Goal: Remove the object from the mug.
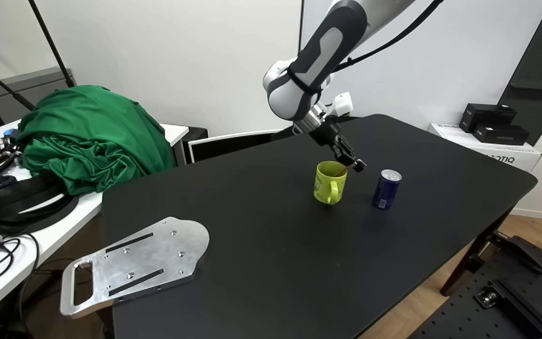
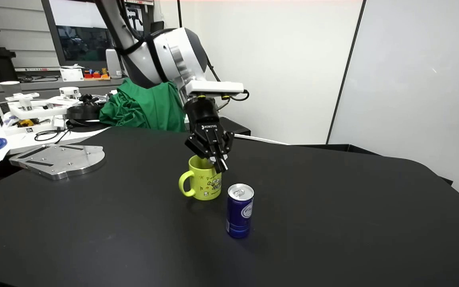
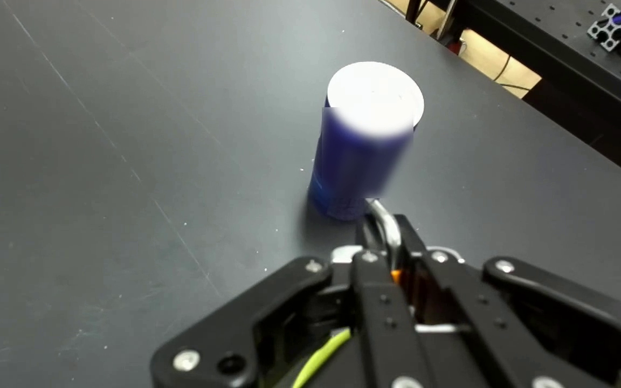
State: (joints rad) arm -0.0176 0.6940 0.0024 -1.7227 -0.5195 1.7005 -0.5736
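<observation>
By the mug (image 1: 323, 185), the end effector (image 3: 388, 235) grips the orange-brown stick (image 1: 341, 171), its lower end hidden.

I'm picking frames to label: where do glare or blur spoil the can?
Wrist view: the blue can has a washed-out white top and a smeared patch on its side; in an exterior view, its pull tab and round logo show.

Grey-and-white arm (image 1: 323, 55) aslant from above, black jaws tip-down and nearly together.
</observation>
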